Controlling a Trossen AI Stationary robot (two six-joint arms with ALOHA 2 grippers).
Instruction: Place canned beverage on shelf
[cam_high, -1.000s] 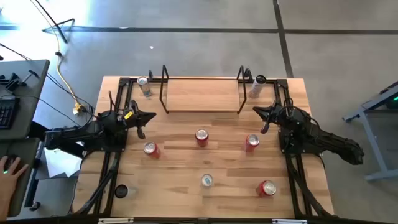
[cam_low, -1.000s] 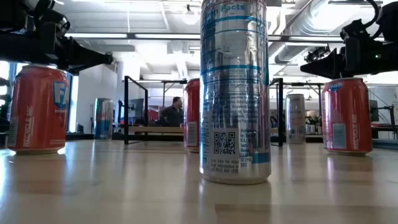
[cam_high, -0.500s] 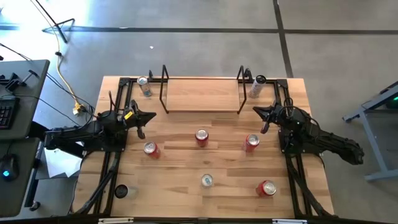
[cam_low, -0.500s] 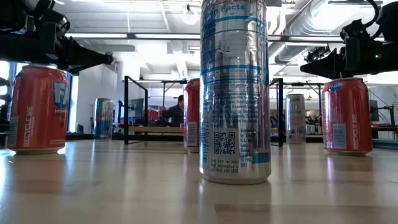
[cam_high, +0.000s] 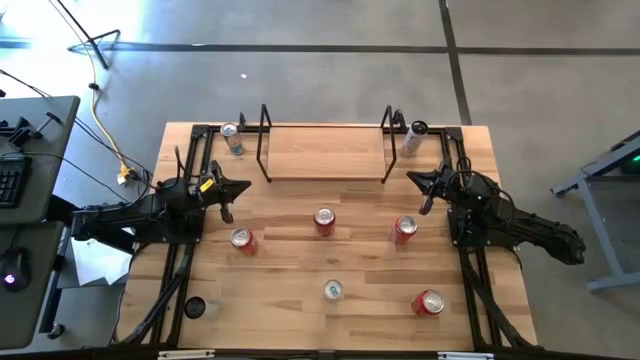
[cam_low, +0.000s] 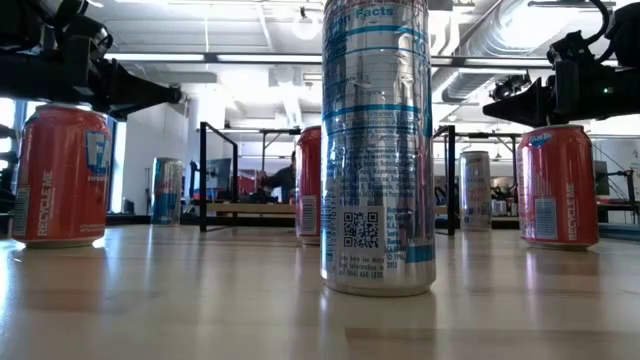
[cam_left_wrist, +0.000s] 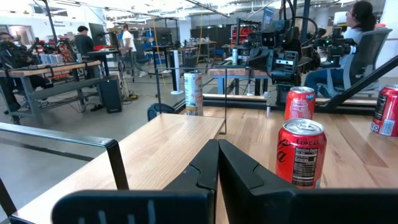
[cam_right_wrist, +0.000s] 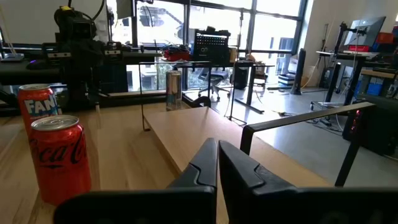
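The shelf (cam_high: 325, 152), a low light-wood board with a black wire frame at each end, stands at the table's far edge with nothing on it. Several beverage cans stand upright on the table. Red ones (cam_high: 324, 220) (cam_high: 405, 229) (cam_high: 243, 240) are at mid-table, and a silver one (cam_high: 333, 290) (cam_low: 378, 150) is nearer the front. My left gripper (cam_high: 246, 185) (cam_left_wrist: 217, 163) hovers shut at the left, pointing level toward the table's middle. My right gripper (cam_high: 411, 179) (cam_right_wrist: 217, 163) hovers shut at the right, pointing level back at it. Neither holds anything.
A silver can (cam_high: 231, 138) stands left of the shelf and a pale can (cam_high: 412, 138) stands right of it. Another red can (cam_high: 429, 302) is at the front right. A small dark round object (cam_high: 194, 307) lies at the front left. Black arm rails run along both table sides.
Both arms have kept still and no can has moved. A person's hand at the desk beyond the table's left side has gone out of view.
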